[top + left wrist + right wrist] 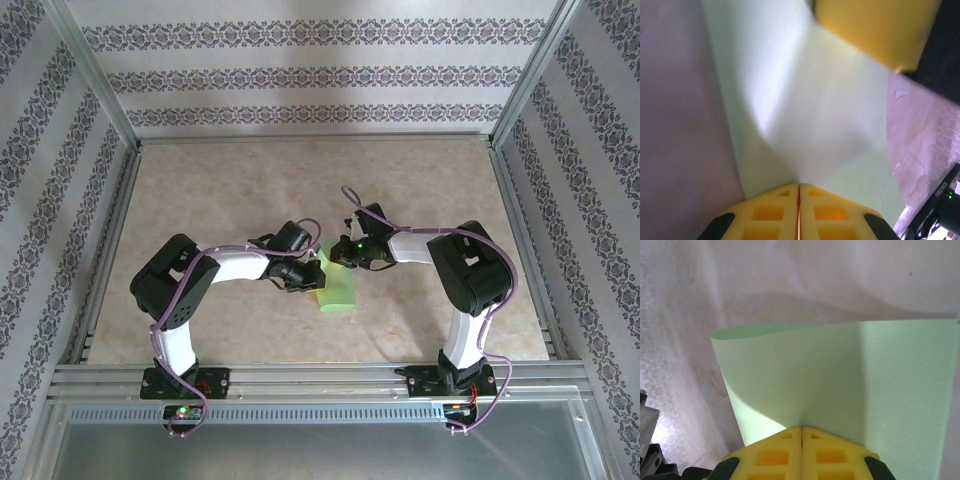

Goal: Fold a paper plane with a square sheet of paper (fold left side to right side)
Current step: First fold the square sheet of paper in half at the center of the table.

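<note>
sheet: square sheet of paper (337,290), light green, bowed, mid-table between both grippers | left gripper (798,186): closed, pressing on top of it | right gripper (801,429): closed, pinching one edge of it | surface: beige marbled table (250,190)

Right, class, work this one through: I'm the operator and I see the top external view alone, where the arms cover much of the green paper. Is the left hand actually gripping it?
Observer: No. In the left wrist view the left hand is shut and pressing on top of the square sheet of paper.
Operator: And the right one?
Observer: In the right wrist view the right hand is shut on an edge.
Operator: Is the fold pressed flat?
Observer: No. In the right wrist view the sheet bows up in a soft curve above the table, and I can see no sharp crease.
</note>
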You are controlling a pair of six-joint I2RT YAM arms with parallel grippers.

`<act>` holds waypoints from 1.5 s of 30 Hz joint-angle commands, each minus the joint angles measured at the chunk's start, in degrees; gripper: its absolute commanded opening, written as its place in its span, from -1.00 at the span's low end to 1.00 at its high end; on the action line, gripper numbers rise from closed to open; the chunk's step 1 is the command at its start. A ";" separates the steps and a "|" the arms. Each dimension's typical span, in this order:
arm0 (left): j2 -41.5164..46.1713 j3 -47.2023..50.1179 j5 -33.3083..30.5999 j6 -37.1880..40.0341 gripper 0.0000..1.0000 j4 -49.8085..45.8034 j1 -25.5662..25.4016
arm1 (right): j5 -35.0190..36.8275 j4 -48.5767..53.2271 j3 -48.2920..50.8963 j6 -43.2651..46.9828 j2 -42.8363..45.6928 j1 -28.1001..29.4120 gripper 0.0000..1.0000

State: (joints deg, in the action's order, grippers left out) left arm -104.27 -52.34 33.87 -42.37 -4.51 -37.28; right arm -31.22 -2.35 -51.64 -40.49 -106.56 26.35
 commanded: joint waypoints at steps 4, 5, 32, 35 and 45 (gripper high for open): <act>3.60 5.30 1.00 -1.05 -0.81 -7.69 -1.66 | 5.39 5.78 0.88 1.95 -3.40 -1.30 -1.00; 4.00 5.69 1.28 -1.01 -0.81 -7.87 -1.81 | 5.33 5.91 0.84 1.99 -3.39 -1.30 -1.00; 3.12 -1.74 3.27 -2.56 -0.80 0.23 -1.96 | 3.45 5.63 0.48 3.49 -2.86 -0.51 -1.00; 0.43 -2.68 4.25 -2.52 -0.80 1.04 -2.10 | 3.54 5.67 0.57 3.39 -2.84 -0.51 -1.00; -0.99 0.91 4.28 -2.27 -0.80 -0.08 -2.54 | 3.97 6.00 0.57 3.56 -2.77 -0.42 -1.00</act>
State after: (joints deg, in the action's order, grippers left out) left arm -105.58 -53.25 37.26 -44.05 -4.84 -39.64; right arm -31.99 -1.80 -52.03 -38.57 -106.80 26.35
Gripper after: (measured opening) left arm 0.100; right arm 0.060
